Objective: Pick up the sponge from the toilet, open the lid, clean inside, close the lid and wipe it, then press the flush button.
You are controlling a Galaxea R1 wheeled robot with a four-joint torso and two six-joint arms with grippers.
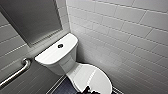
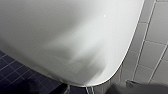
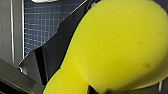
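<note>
The white toilet (image 1: 53, 56) stands in the corner with its oval lid (image 1: 92, 77) down. On the flat tank cover sits the small dark flush button (image 1: 60, 46). The yellow sponge (image 3: 120, 45) shows very large in the right wrist view, with my right gripper (image 3: 71, 75) shut on it and a dark finger (image 3: 51, 60) lying along its side. My left gripper (image 2: 75, 88) is open and holds nothing, close to the lid's glossy rounded front (image 2: 62, 37). A dark part of the robot (image 1: 87, 90) pokes in at the lid's near edge.
A metal grab bar (image 1: 17, 72) runs along the left wall under a grey framed panel (image 1: 32, 20). White tiled walls (image 1: 120, 37) close in on both sides. Dark blue small-tiled floor (image 2: 12, 75) lies beneath the bowl.
</note>
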